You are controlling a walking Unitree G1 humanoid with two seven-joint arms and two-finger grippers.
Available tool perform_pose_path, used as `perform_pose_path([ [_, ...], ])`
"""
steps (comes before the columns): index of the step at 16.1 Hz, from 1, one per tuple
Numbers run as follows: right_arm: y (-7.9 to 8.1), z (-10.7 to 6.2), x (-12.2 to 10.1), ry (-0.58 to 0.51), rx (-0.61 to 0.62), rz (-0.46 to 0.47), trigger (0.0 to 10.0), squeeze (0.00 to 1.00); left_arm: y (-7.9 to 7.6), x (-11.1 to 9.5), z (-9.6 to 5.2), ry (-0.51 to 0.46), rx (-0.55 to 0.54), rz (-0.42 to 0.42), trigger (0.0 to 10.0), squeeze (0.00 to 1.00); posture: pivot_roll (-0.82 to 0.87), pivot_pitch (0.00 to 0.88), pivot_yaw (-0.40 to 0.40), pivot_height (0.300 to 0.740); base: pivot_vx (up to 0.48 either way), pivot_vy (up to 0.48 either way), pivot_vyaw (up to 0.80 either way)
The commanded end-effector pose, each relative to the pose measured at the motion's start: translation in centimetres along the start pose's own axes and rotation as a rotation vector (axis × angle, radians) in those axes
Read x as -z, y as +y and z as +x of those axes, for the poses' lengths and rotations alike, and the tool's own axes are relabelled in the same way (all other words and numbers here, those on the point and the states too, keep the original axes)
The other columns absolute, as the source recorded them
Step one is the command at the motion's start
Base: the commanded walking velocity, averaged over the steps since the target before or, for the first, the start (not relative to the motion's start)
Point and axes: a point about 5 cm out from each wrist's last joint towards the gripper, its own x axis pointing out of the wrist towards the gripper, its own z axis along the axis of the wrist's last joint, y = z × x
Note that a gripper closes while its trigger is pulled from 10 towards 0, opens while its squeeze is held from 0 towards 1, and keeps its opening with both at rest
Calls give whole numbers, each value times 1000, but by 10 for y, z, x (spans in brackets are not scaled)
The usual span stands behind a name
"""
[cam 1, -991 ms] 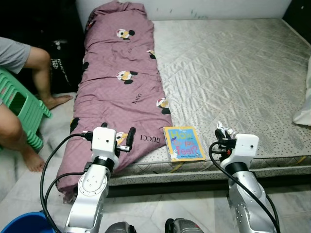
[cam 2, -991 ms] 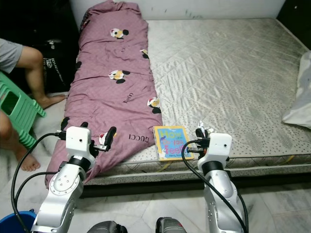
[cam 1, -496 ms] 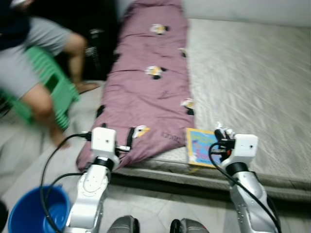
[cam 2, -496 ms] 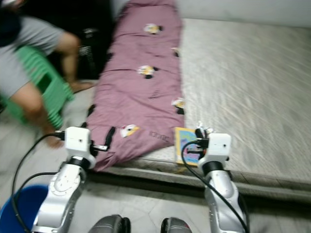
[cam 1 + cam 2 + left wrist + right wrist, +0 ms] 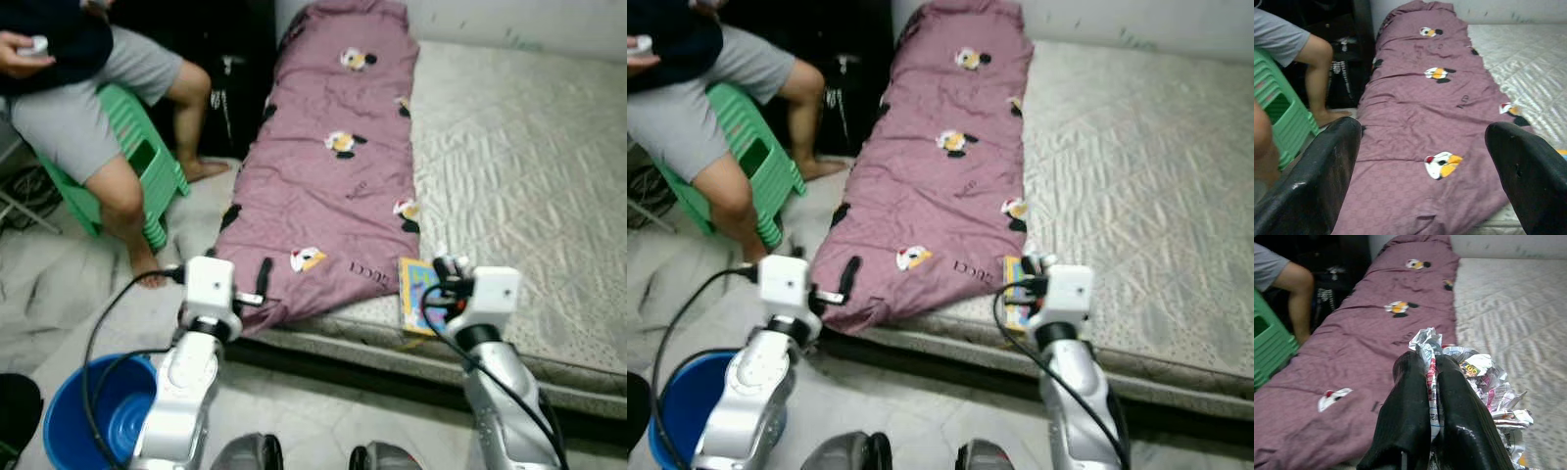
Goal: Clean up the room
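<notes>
Right end effector: fingers pressed together, clamped on a wad of crumpled printed paper. White newsprint with red and black type, creases sharp, most of the wad bulging to one side of the fingers. In the head views the wad sits at 10 o'clock from the right wrist housing, above the bed's near edge.

Left end effector: fingers wide apart, nothing between them, held over the near end of the quilt.

Quilt: mauve, cartoon-mouse prints, lying lengthwise along the bed's left side, its near corner hanging over the edge. A book with a yellow and blue cover lies at the bed's near edge, just beside the quilt's corner and partly hidden by the right wrist.

Bed: bare grey quilted mattress, low to the floor.

Floor pale, grey-veined marble. Blue bucket at 7 o'clock, close by the left arm. A person sits on a green stool at 10 o'clock, bare feet on the floor near the quilt's side. Dark furniture stands behind the person's legs.
</notes>
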Motion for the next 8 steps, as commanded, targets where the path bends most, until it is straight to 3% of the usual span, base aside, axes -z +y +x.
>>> perform_pose_path([
  [1,3,0,3,9,-10,11,10000,0,5,1,-2,6,-15,5,10000,0,-31,125,12,740,0,454,0],
  [7,3,0,2,9,-11,11,10000,0,4,1,-2,6,-16,3,10000,0,-32,135,15,740,0,480,0],
  [8,3,1,2,7,-14,11,10000,0,5,0,-2,0,-20,3,10000,0,-30,139,15,740,0,0,0],
])
